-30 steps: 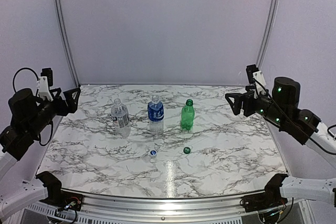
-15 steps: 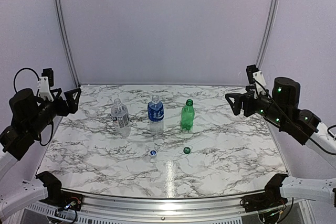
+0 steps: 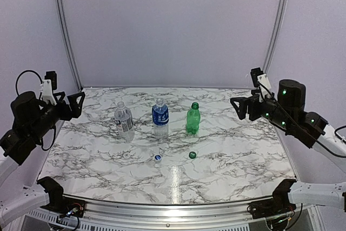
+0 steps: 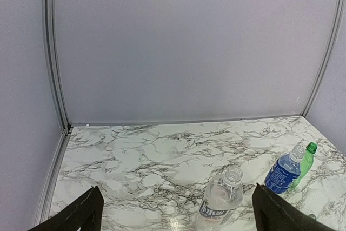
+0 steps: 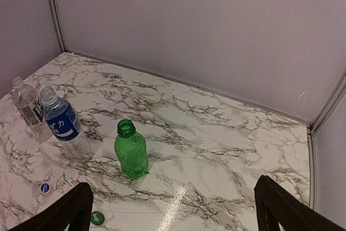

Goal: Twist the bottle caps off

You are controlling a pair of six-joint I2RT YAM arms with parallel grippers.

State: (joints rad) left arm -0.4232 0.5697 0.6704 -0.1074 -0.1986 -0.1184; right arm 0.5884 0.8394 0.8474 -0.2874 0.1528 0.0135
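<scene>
right gripper (image 3: 241, 107) drifted a touch toward 9 o'clock in the last second, left gripper (image 3: 74, 103) a touch toward 3 o'clock; bottles and caps unmoved. i see both sets of fingers spread wide, grasping nothing, each up over its side edge of the marble table (image 3: 243, 155). bottles stand upright in a row mid-table, 9 to 3 o'clock: white-label bottle (image 3: 124, 119), blue-label bottle (image 3: 160, 115), green bottle (image 3: 193, 118) (all uncapped). caps lie on the marble at 6 o'clock of their bottles, apart from them: clear cap (image 3: 126, 155), blue cap (image 3: 157, 157), green cap (image 3: 192, 155).
</scene>
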